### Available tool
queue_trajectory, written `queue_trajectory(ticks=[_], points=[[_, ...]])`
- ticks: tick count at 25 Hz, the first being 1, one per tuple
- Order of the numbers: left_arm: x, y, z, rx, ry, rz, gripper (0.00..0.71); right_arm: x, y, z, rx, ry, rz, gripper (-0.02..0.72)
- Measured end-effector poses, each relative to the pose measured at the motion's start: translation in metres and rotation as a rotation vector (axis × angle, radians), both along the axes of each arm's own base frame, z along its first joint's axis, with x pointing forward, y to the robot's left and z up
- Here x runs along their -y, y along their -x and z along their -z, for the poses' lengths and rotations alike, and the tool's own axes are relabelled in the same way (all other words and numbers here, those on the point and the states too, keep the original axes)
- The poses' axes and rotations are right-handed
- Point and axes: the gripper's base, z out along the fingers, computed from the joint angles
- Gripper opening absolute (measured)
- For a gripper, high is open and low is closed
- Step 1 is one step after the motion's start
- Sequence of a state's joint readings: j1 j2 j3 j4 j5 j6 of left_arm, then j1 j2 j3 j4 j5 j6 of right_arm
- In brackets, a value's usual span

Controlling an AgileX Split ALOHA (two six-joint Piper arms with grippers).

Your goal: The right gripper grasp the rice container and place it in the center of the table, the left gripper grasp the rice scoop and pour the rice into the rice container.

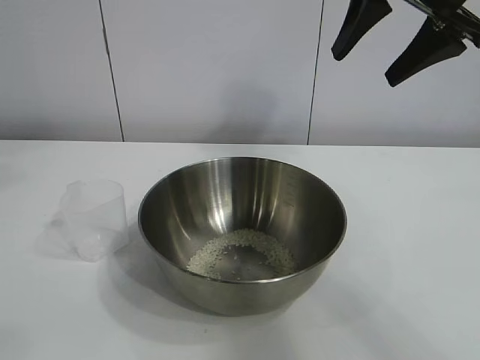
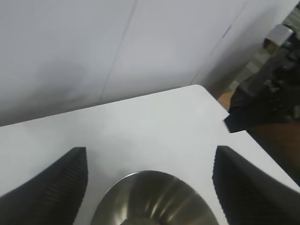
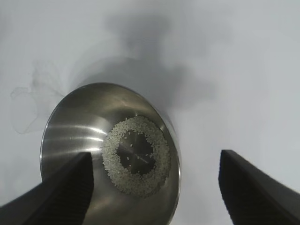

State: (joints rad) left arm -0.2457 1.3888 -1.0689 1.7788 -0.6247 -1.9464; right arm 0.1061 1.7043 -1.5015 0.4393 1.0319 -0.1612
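- A plain white flat tabletop (image 1: 420, 247) fills the near part of the scene and runs to the far wall.
- The far wall of pale grey-white smooth panels (image 1: 210, 67) rises straight behind it.
- Two thin dark vertical seams (image 1: 110, 71) split the wall into panels.
- Soft, even light leaves faint grey shadows on the surface.

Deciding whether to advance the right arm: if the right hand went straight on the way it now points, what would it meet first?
Probably the rice container: the open right hand points down at it, rim and rice sitting between its fingers. Depth is unclear, so contact may come at the rim or inside.
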Motion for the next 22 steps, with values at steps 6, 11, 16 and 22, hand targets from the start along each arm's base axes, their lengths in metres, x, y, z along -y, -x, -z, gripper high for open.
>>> queue_trajectory(ticks=[6, 11, 16, 22], points=[[0.011, -0.017, 0.021, -0.134, 0.033, 0.029, 0.539, 0.0, 0.0, 0.0, -0.001, 0.0, 0.0, 0.517], [0.009, -0.028, 0.035, -0.243, 0.077, -0.015, 0.521, 0.0, 0.0, 0.0, 0.001, 0.001, -0.002, 0.517], [0.01, -0.028, 0.036, -0.231, 0.067, -0.005, 0.486, 0.0, 0.0, 0.0, 0.007, 0.002, -0.002, 0.517], [0.008, -0.031, 0.035, -0.162, 0.016, -0.008, 0.485, 0.001, -0.005, -0.002, 0.056, 0.0, 0.019, 0.517]])
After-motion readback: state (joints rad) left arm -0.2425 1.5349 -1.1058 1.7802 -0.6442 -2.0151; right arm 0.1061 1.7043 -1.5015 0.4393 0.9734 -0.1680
